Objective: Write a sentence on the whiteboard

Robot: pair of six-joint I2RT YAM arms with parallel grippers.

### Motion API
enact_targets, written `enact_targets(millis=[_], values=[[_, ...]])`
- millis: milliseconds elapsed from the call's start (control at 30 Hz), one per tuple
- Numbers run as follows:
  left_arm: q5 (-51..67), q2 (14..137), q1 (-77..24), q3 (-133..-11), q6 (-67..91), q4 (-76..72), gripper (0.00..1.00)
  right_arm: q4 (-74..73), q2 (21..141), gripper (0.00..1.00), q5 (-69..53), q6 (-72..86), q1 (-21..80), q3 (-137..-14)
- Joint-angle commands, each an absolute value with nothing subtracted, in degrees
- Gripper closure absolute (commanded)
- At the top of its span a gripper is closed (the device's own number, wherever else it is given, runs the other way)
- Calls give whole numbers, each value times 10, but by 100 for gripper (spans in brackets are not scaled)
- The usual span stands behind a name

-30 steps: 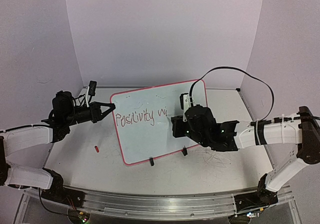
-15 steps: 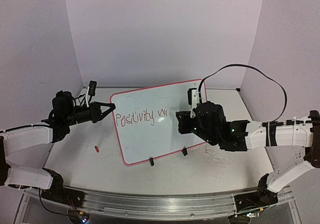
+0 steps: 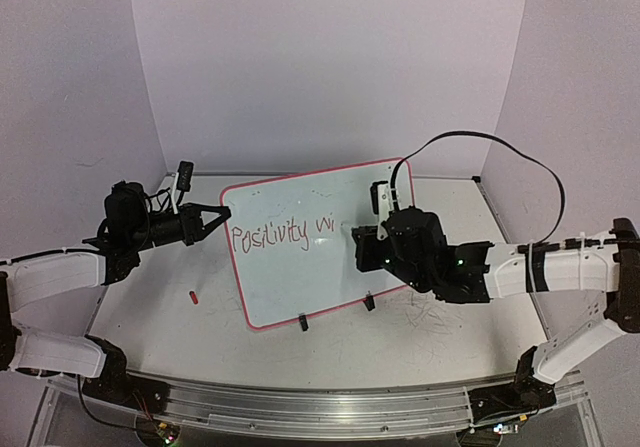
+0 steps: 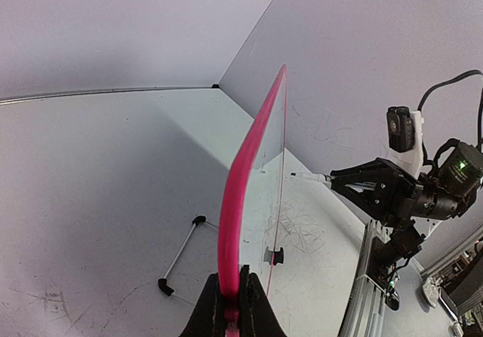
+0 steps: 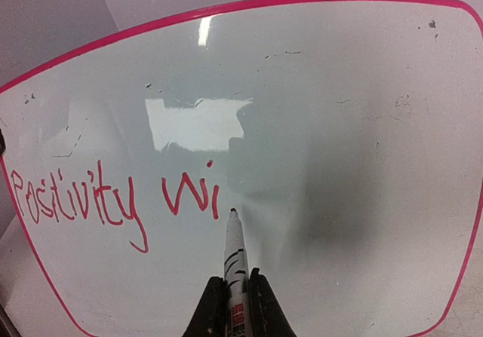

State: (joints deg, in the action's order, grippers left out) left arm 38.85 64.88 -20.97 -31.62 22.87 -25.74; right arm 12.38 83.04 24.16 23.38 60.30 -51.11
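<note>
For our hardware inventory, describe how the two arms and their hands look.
The left arm and right arm have white link shells and black joint housings. The left hand and right hand are black and tapered. A black cable loops off the right wrist, where small green lights glow; dark bands wrap that forearm.

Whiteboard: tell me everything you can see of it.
The whiteboard is glossy white with a pink rim and rounded corners, standing on edge on two black clip feet on the table. Red lettering reads "Positivity wi". The left gripper is shut on its left edge. The marker in the right gripper points at the face just after the "i"; contact is unclear.
</note>
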Motion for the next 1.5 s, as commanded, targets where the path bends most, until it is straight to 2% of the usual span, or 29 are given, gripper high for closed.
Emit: enact_targets(millis=[0, 800, 1467], values=[[388, 644, -216, -319, 198, -262, 100, 135, 840, 100, 252, 214, 600, -541], [390, 648, -216, -321, 198, -261, 100, 149, 878, 100, 255, 179, 593, -580], [390, 649, -216, -322, 197, -261, 100, 122, 875, 100, 242, 238, 592, -543]])
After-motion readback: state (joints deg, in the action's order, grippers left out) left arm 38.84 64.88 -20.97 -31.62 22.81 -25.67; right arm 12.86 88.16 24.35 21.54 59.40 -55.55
